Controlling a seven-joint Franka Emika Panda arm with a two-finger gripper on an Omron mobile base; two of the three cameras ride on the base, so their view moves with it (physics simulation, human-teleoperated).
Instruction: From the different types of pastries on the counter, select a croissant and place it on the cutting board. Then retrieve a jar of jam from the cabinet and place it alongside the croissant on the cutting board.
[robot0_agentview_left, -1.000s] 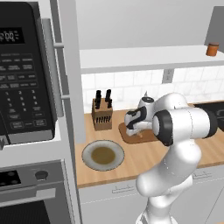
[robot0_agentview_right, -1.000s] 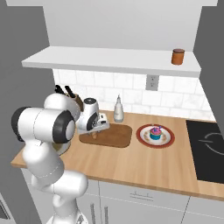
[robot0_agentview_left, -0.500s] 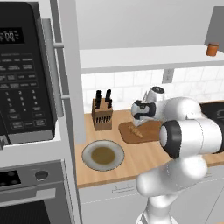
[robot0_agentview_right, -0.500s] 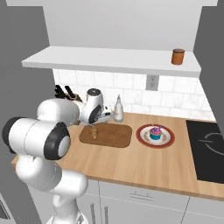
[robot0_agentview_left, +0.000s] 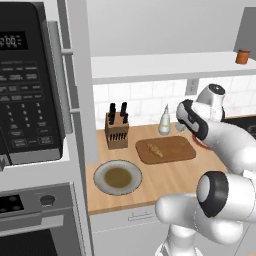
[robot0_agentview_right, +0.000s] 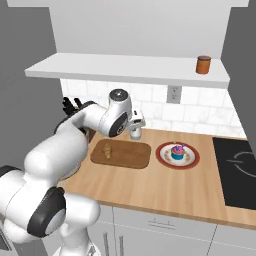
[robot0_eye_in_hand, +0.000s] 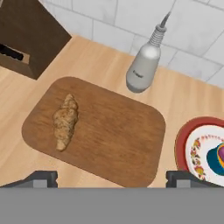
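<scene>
The croissant (robot0_eye_in_hand: 65, 121) lies on the left part of the cutting board (robot0_eye_in_hand: 113, 140), free of any grip; it also shows on the board (robot0_agentview_left: 172, 150) as the croissant (robot0_agentview_left: 154, 149) and the croissant (robot0_agentview_right: 107, 150). My gripper (robot0_eye_in_hand: 111, 180) hangs above the board's near edge, open, its fingertips (robot0_eye_in_hand: 41, 178) wide apart and nothing between them. The hand (robot0_agentview_right: 136, 120) is raised over the counter (robot0_agentview_right: 150, 185), in front of the bottle. The jar of jam (robot0_agentview_right: 203, 64) stands on the cabinet's white base board (robot0_agentview_right: 125, 70) at the far right, beside the dark-grey door panel (robot0_agentview_right: 240, 40).
A pale bottle (robot0_eye_in_hand: 144, 65) stands just behind the board, a knife block (robot0_agentview_left: 117, 131) to its left. A red-rimmed plate with a cupcake (robot0_agentview_right: 177, 153) sits right of the board, a round grey-rimmed plate (robot0_agentview_left: 118, 177) at the front left. Black cooktop (robot0_agentview_right: 237, 172) at the right, microwave (robot0_agentview_left: 30, 85) at the left.
The gripper was low over the board at the croissant; it has lifted and drawn away toward the right, leaving the croissant lying on the board.
</scene>
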